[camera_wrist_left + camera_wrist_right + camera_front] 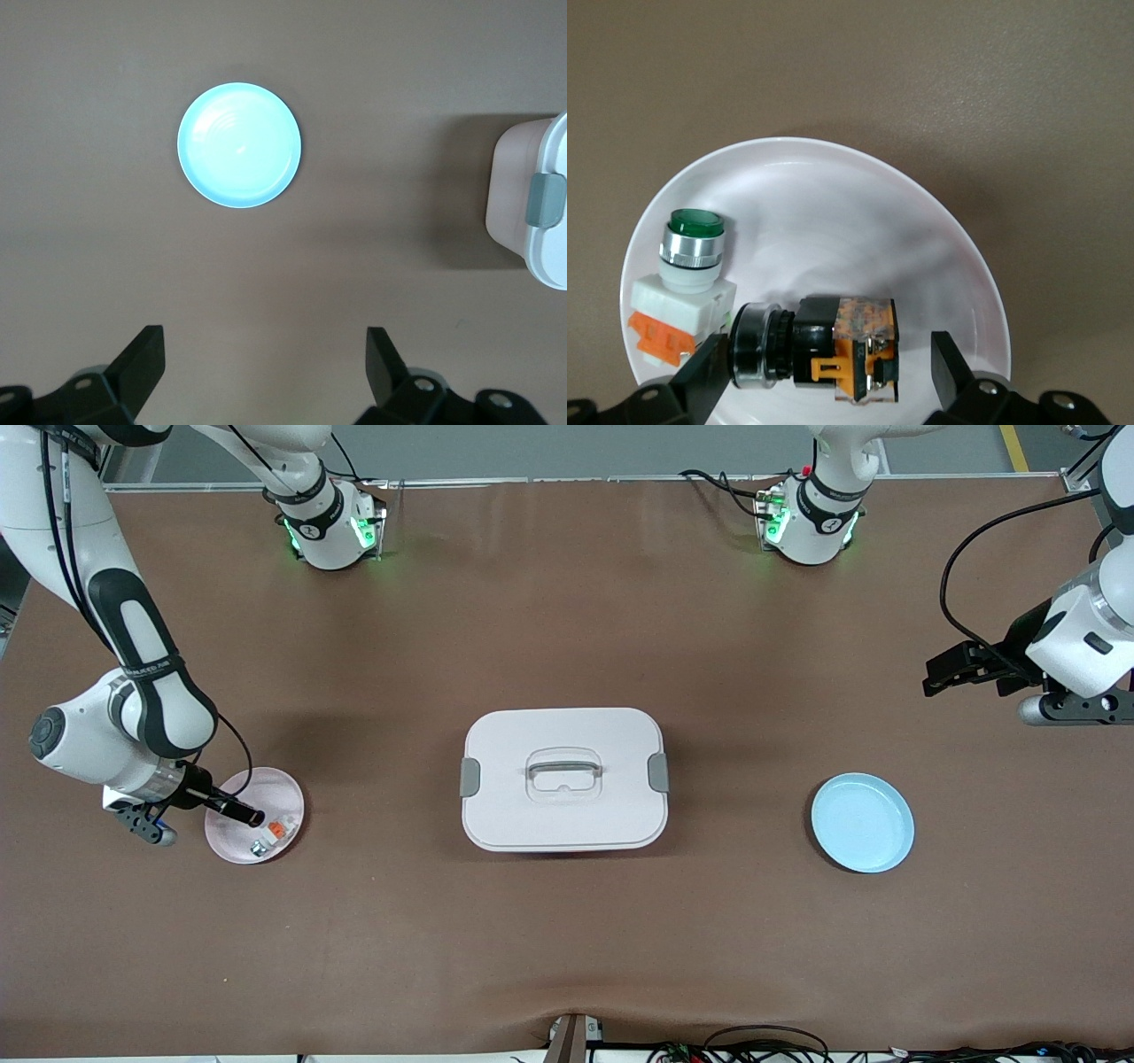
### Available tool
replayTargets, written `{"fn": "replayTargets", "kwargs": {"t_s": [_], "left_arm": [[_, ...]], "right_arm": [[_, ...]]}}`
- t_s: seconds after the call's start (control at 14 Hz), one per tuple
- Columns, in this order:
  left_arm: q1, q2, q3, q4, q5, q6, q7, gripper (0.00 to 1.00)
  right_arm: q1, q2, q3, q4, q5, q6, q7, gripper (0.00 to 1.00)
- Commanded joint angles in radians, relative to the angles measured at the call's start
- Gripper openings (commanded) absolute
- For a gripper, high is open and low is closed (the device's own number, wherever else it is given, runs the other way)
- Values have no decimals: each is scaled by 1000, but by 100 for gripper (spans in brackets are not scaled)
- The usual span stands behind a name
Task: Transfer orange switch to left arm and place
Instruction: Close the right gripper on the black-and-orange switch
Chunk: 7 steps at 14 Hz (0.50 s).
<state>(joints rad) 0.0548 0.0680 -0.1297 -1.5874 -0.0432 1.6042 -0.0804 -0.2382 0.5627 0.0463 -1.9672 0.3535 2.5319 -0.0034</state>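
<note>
Low over the pink plate (232, 849), near the table's right-arm end, the right gripper (824, 367) hangs with fingers spread either side of the orange switch (824, 350), which lies on its side beside a green-capped button (687, 270). Mid-table sits the box (563, 779), bare tabletop (567, 948) all around. A blue plate (862, 821) lies toward the left arm's end, where the left gripper (264, 363) waits, fingers apart.

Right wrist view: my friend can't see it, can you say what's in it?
Two push-button switches lie in a white plate on the brown table: the black orange switch on its side, and a white one with a green cap beside it. The right gripper is open, its fingers either side of the black switch.
</note>
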Motion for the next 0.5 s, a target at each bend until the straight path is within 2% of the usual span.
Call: {"fn": "replayTargets", "kwargs": {"t_s": [0.0, 0.43], "left_arm": [[3, -1, -1, 4, -21, 7, -1, 100], [8, -28, -24, 6, -20, -17, 5, 100]], "right_arm": [[2, 19, -2, 25, 25, -2, -21, 100], [2, 19, 0, 25, 24, -10, -23, 100]]}}
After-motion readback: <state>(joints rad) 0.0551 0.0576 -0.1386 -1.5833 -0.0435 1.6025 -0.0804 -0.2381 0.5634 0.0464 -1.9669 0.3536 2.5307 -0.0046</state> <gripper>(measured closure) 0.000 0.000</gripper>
